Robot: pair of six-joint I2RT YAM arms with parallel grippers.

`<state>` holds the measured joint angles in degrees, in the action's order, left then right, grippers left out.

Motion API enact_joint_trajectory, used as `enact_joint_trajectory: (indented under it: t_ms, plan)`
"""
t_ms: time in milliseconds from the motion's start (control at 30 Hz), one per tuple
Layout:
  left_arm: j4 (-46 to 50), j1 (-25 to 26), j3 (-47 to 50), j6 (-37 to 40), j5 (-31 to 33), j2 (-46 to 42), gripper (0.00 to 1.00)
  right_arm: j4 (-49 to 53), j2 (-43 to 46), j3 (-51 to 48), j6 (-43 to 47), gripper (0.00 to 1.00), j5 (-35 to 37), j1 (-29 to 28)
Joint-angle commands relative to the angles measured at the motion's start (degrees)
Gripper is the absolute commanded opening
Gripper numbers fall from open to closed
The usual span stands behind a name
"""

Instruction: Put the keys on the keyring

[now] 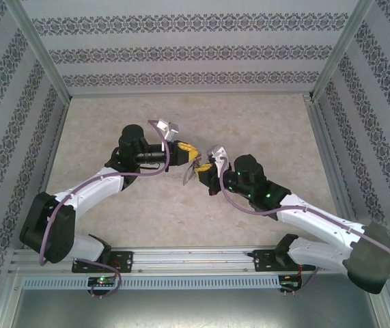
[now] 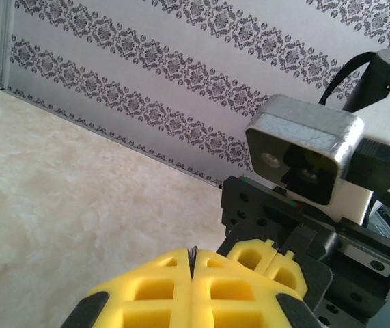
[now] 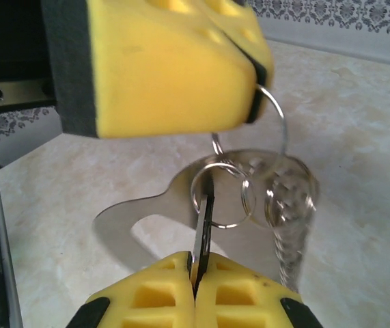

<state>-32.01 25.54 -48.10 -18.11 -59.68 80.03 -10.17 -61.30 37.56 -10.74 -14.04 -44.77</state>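
Two pincers meet mid-surface [image 1: 263, 123], well apart from the walls [image 1: 181, 51] on every side. The left pincer [image 1: 192, 157] is pressed together on a wire ring [image 3: 274, 116]. The right pincer [image 1: 203, 169] pinches a thin dark key [image 3: 203, 229], seen edge-on. The right wrist view shows the grey keyring [image 3: 143, 215] hanging between them; from overhead it is a small blur.

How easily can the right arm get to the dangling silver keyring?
Probably yes. The right tool sits just below the keyring, shut on a thin dark piece among its rings, nothing between. The left tool holds it all up by a wire ring.
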Motion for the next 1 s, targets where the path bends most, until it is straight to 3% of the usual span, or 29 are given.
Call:
enact_joint_trajectory:
  t_ms: [0, 100, 267, 367, 633, 967]
  plan:
    - [-3.66, 0.5, 0.19, -0.15, 0.44, -1.51, 0.0, 2.78, -1.58, 2.4, 1.95, 0.0, -3.38, -0.94]
    - [-3.69, 0.5, 0.19, -0.21, 0.44, -1.51, 0.0, 2.79, -2.0, 2.35, 2.21, 0.0, -2.14, -0.93]
    - [-3.87, 0.55, 0.11, -0.27, 0.33, -1.45, 0.0, 4.23, 0.73, 1.73, 1.95, 0.3, -0.92, 0.03]
    - [-4.68, 0.55, 0.11, -0.86, 0.18, -1.17, 0.0, 4.55, 4.91, 0.16, 0.46, 0.37, -2.7, 2.67]
    - [-7.3, 0.48, 0.34, -2.5, -0.81, -0.75, 0.0, 0.61, 14.2, -2.75, -6.95, 0.41, -9.26, 11.34]
    - [-9.25, 0.49, 0.26, -3.61, -1.13, -0.3, 0.0, -7.57, 6.27, 1.49, -12.45, 0.41, -12.94, 11.46]
